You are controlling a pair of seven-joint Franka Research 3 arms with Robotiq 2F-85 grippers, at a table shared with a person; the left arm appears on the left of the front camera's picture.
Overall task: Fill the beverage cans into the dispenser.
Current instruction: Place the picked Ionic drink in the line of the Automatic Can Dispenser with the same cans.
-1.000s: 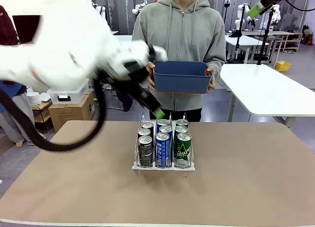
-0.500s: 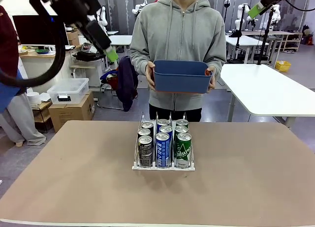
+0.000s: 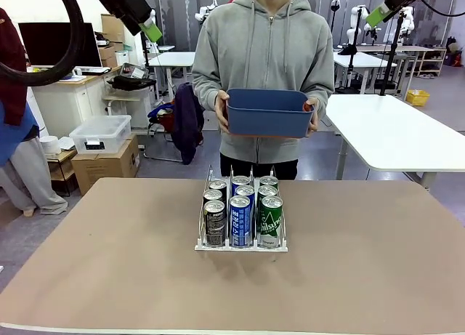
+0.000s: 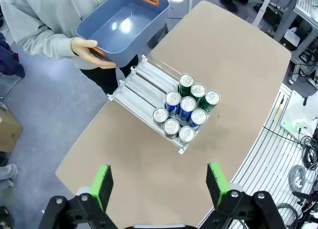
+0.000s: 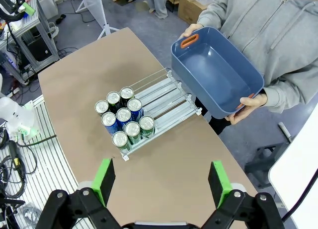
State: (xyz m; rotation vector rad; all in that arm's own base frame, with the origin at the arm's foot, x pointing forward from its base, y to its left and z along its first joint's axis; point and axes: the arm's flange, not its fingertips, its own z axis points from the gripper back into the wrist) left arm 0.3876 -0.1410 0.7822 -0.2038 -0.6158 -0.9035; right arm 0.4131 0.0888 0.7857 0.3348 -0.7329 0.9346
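The worktop [image 3: 109,277] has a flat tan surface with a pale front edge. One item stands directly on it: the dispenser [image 3: 240,245], placed near the centre, toward the far edge. Its three lanes run front to back. Nine cans [image 3: 240,220] stand upright in the lanes, three per lane: black left, blue-and-white centre, green right.

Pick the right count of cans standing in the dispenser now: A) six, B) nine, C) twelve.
B: the right wrist view shows the beverage cans as three rows of three in the dispenser, and the person's blue tub holds none.
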